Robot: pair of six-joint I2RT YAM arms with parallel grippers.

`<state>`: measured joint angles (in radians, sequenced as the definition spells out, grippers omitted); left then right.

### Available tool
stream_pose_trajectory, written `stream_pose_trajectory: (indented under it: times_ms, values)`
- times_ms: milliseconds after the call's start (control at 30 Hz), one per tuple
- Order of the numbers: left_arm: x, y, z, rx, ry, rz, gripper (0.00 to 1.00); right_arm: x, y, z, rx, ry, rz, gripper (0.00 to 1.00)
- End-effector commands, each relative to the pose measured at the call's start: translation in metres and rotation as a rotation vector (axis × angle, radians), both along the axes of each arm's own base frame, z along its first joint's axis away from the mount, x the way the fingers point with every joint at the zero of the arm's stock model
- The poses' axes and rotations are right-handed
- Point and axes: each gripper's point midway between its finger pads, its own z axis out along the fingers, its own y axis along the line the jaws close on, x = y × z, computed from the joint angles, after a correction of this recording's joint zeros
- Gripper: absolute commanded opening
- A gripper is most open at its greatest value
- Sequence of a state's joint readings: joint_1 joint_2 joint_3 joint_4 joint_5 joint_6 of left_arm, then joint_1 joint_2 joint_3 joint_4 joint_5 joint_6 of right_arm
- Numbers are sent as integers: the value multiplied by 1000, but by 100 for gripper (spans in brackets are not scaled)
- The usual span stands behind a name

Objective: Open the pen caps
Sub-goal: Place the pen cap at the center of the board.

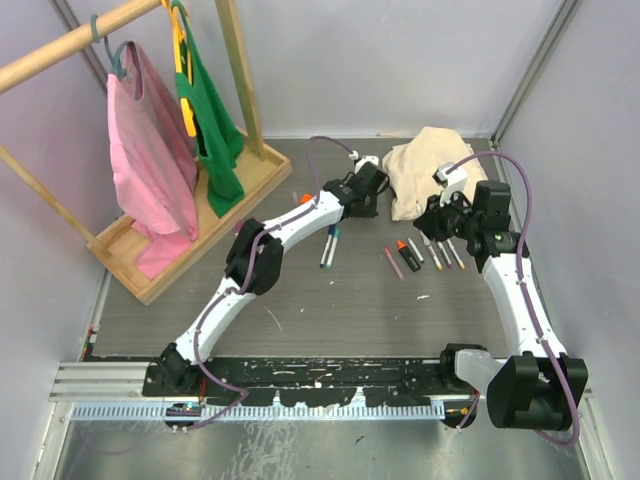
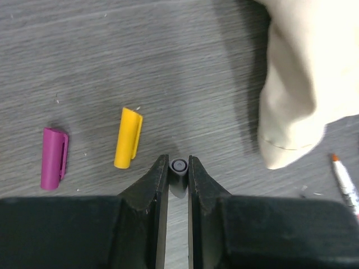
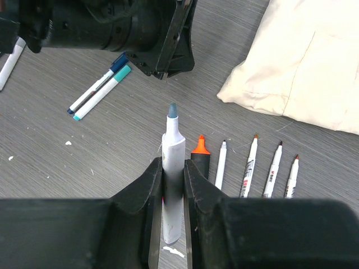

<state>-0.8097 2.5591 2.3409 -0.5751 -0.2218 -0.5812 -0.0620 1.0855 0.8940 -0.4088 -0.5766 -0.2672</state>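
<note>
Pen cap [image 2: 179,166] end-on, pinched by left fingers [image 2: 157,193], right fingers [image 3: 149,193] clamping marker [image 3: 173,162], tip forward

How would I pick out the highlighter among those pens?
Find the cream cloth at the back of the table. A row of pens lies just in front of it; the highlighter is the short, fat black one with an orange tip, its neighbours all slim.

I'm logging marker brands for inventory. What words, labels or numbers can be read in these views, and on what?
No text is legible.
White pen barrels: dark and reddish print, too blurred to read.
Marker in the right gripper: nothing readable.
Yellow pen cap and purple pen cap: plain.
</note>
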Motion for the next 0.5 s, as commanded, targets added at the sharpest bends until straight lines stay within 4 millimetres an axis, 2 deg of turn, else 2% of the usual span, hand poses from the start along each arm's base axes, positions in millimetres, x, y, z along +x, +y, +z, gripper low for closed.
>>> stream_pose_trajectory:
  times_ms: [0,467]
  values:
    - [6,11,3,68,-26,17,0,8,-4,34,-15,-111,-8,1]
    - [16,7,-3,77,-64,12,14,8,-5,34,-8,-110,-10,1]
